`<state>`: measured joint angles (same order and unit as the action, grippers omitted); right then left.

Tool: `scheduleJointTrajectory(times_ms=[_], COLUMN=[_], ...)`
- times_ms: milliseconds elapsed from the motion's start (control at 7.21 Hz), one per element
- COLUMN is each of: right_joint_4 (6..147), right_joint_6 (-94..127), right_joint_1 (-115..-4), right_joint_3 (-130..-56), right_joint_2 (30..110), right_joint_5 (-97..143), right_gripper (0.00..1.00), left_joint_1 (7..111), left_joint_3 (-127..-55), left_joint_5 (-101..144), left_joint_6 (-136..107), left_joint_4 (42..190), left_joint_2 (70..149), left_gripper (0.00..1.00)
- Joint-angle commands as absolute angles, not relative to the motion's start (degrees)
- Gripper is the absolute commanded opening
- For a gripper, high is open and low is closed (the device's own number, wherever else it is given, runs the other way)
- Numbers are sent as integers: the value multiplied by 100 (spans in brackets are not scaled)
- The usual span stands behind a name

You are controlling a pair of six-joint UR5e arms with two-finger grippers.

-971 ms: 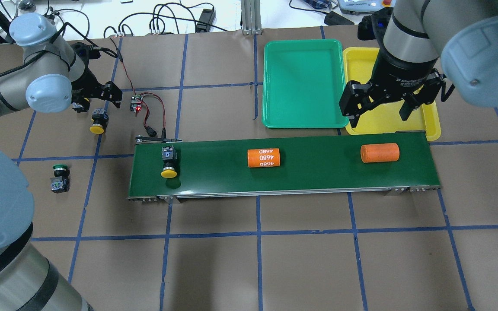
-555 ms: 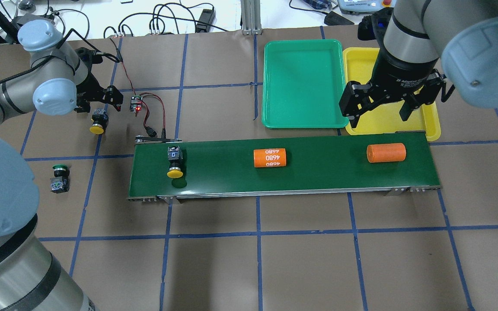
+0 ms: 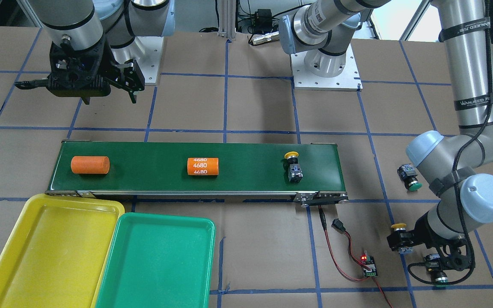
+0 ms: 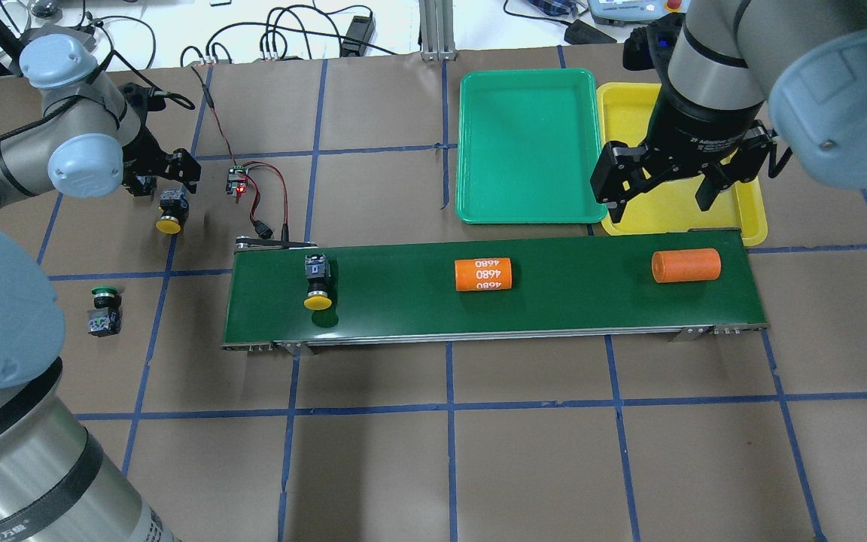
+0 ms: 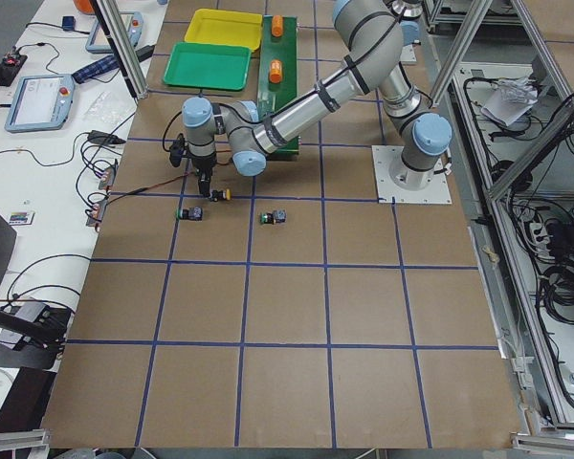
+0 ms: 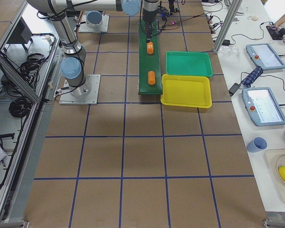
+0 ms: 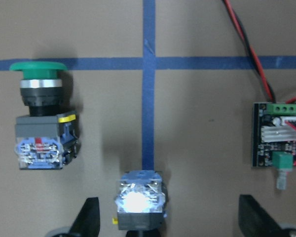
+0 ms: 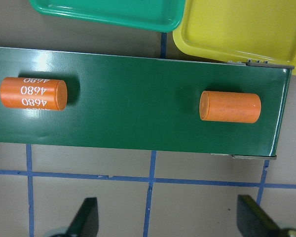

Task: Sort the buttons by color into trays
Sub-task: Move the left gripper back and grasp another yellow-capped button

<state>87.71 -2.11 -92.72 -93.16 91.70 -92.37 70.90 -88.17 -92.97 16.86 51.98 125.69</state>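
One yellow button [image 4: 317, 284] lies on the belt's left part. A second yellow button [image 4: 171, 211] lies on the table left of the belt. My left gripper [image 4: 166, 175] is open over its body, which shows between the fingers [image 7: 89, 219] in the left wrist view [image 7: 138, 197]. One green button [image 7: 42, 118] lies beside it and another [image 4: 104, 310] lies nearer the robot. My right gripper [image 4: 663, 188] is open and empty, high above the belt. The green tray [image 4: 527, 143] is beside the yellow tray. Both trays are empty.
The dark-green conveyor belt [image 4: 554, 301] carries an orange cylinder marked 4680 [image 4: 483, 274] and a plain one [image 4: 685, 266] near its right end. A circuit board [image 4: 236, 181] with red wires lies right of my left gripper.
The yellow button and both orange cylinders have ridden rightward on the belt. My left gripper has shifted slightly above the off-belt yellow button. The right arm has not moved.
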Motion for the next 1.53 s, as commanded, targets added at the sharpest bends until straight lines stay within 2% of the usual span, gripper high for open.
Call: scheduleJointTrajectory(times_ms=[0, 278, 416, 555, 694, 1388], right_joint_4=[8771, 8771, 8763, 8763, 8763, 8763], right_joint_6=[-211, -211, -211, -211, -211, -211], right_joint_1=[-9272, -9272, -9272, -9272, -9272, -9272], right_joint_3=[-9316, -9316, -9316, -9325, -9316, -9325], right_joint_2=[9167, 9167, 9167, 9176, 9167, 9167], right_joint_5=[-9237, -9237, -9237, -9237, -9237, -9237], right_gripper=[100, 100, 100, 100, 100, 100], left_joint_1=[7109, 7102, 7093, 7110, 7110, 7145], left_joint_3=[-8885, -8895, -8895, -8895, -8886, -8789], left_joint_5=[-9264, -9264, -9264, -9264, -9255, -9010], left_joint_6=[1635, 1643, 1644, 1644, 1644, 1688], left_joint_4=[5316, 5326, 5326, 5404, 5492, 5774], left_joint_2=[12604, 12647, 12665, 12648, 12595, 12437], left_gripper=[99, 99, 83, 17, 0, 0])
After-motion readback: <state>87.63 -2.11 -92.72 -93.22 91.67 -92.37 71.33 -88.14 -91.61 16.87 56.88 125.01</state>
